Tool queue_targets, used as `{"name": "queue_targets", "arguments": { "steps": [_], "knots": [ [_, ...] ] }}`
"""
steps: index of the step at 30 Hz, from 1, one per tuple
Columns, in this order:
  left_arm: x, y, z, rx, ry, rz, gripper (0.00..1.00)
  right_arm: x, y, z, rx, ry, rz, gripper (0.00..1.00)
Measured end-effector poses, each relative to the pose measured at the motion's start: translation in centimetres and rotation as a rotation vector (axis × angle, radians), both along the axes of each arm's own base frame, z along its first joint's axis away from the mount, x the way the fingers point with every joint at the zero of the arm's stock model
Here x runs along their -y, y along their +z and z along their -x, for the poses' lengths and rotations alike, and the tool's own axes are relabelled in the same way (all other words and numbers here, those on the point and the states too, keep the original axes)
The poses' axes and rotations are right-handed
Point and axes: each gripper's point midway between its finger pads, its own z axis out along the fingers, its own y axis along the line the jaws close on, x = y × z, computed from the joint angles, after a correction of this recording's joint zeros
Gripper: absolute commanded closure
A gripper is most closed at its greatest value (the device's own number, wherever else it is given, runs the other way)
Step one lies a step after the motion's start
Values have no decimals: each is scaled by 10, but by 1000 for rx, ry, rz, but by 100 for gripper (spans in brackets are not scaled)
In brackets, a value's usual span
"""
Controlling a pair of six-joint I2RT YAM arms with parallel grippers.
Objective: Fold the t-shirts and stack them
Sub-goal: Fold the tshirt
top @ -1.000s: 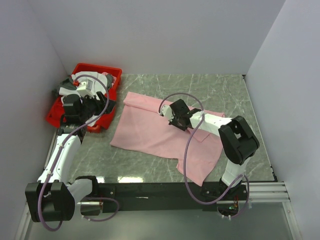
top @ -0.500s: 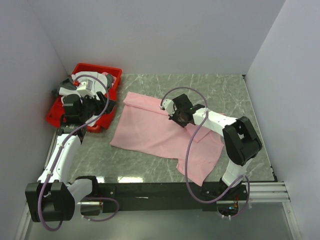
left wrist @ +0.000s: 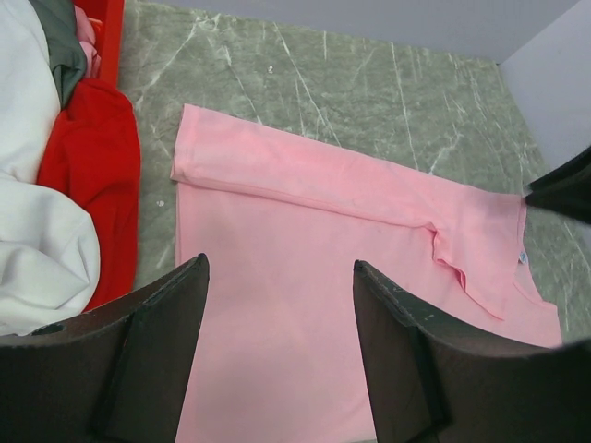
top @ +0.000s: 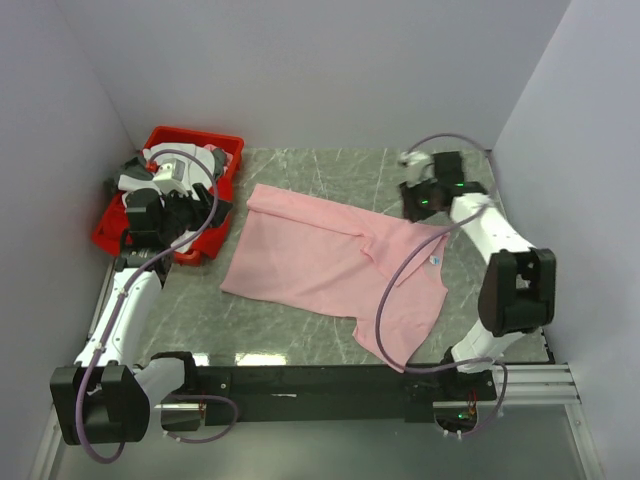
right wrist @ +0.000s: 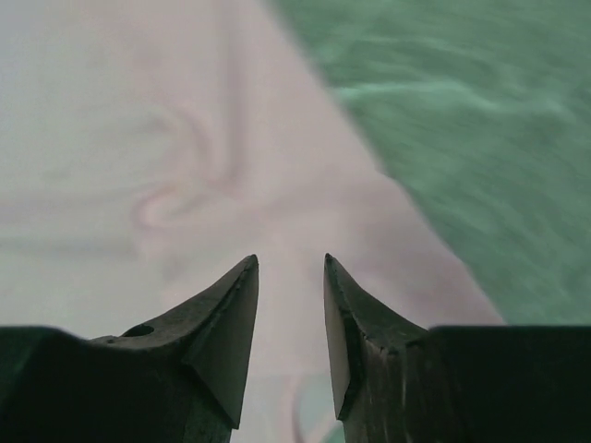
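A light pink t-shirt (top: 320, 260) lies spread on the marble table, with a fold along its far edge and a small blue mark (top: 436, 260) near the collar. It also shows in the left wrist view (left wrist: 305, 277) and, blurred, in the right wrist view (right wrist: 185, 138). My left gripper (top: 190, 215) hangs open and empty over the red bin's near right side, its fingers wide apart (left wrist: 279, 263). My right gripper (top: 412, 203) hovers above the shirt's far right corner, jaws slightly apart with nothing between them (right wrist: 290, 258). White (left wrist: 37, 240) and grey (left wrist: 60, 37) shirts lie in the bin.
The red plastic bin (top: 228, 148) stands at the back left, its rim (left wrist: 115, 37) next to the pink shirt's left edge. White walls close in the table on the left, back and right. Bare marble (top: 330, 170) lies behind the shirt.
My right gripper has moved from the middle of the pink shirt to the back right. The shirt's right part still lies about where it did. The left arm has not moved.
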Motion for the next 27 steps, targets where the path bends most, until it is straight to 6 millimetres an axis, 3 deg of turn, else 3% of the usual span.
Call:
{"name": "queue_targets", "arguments": {
  "steps": [4, 7, 9, 12, 17, 24, 27],
  "knots": [
    [0, 2, 1, 7, 2, -1, 31, 90, 19, -15, 25, -309, -82, 55],
    [0, 4, 1, 12, 2, -1, 31, 131, 2, -7, -40, -487, -137, 54],
    [0, 4, 2, 13, 1, 0, 31, 148, -16, -1, -108, -579, -177, 54],
    [0, 4, 2, 13, 1, 0, 31, 162, -45, 1, -201, -668, -231, 54],
    [0, 4, 2, 13, 1, -1, 31, 168, -81, -4, -323, -734, -296, 54],
    [0, 4, 1, 12, 1, -1, 31, 166, -92, -23, -362, -736, -348, 56],
    [0, 4, 1, 12, 1, -1, 31, 165, -93, -25, -367, -731, -362, 71]
  ]
}}
